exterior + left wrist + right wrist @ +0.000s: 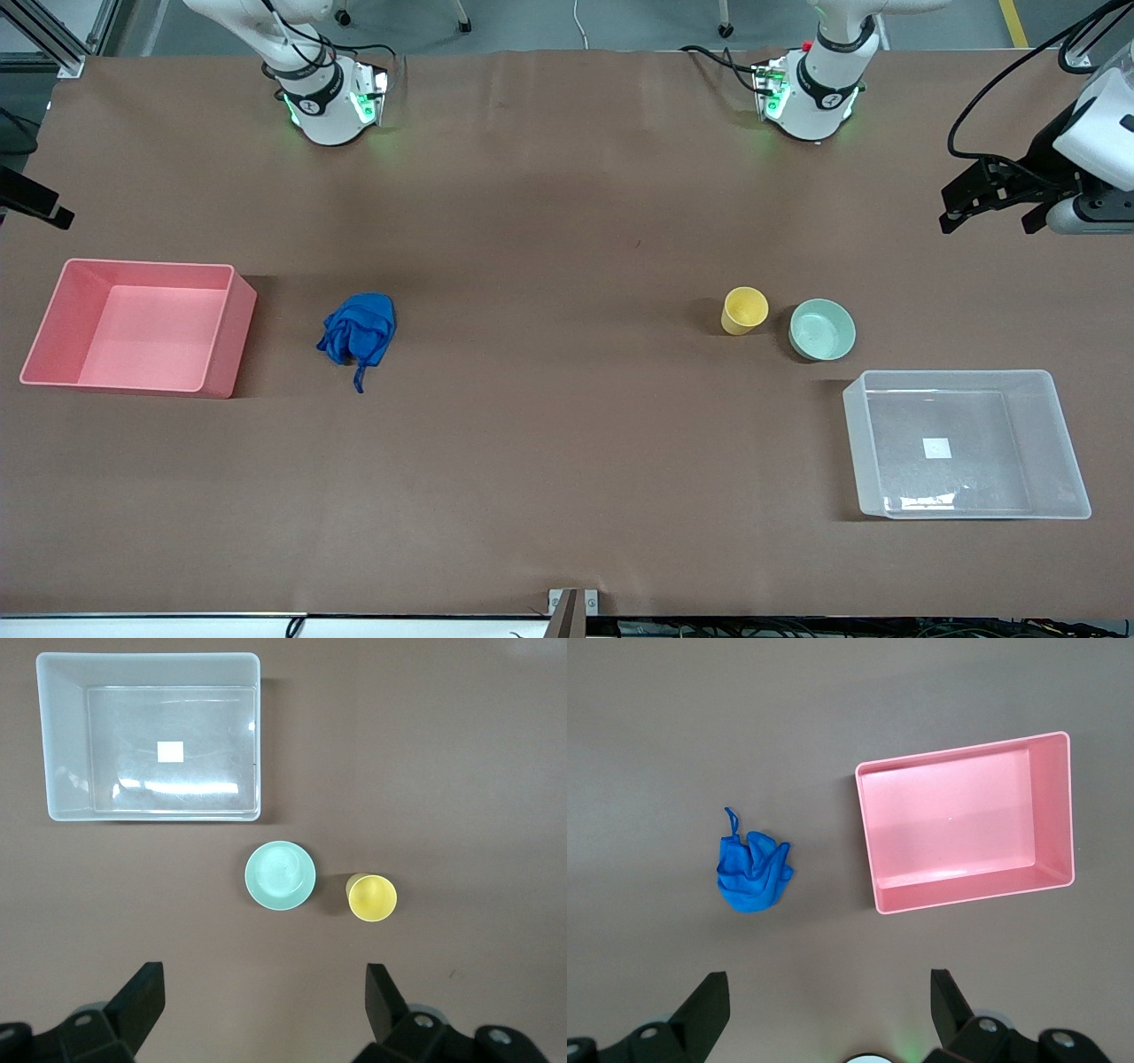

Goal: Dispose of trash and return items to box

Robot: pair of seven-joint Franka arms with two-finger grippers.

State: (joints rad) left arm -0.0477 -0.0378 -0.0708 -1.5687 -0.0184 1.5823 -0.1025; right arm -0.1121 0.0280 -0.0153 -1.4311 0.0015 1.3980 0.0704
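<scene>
Nearest the camera, the clear rectangular plastic bin (1063, 443) sits empty at the left arm's end of the bench (567, 496). Farther from the camera, beside it, stand the mint-green shallow bowl (822, 330) and the yellow tapered cup (743, 310), probably grouped for short carries. Toward the right arm's end, the royal-blue cloth wad (358, 330) lies near the pink opaque bin (221, 341), likely its destination. Both end effectors, left (264, 992) and right (829, 997), hover high over the bench, spread wide and empty.
</scene>
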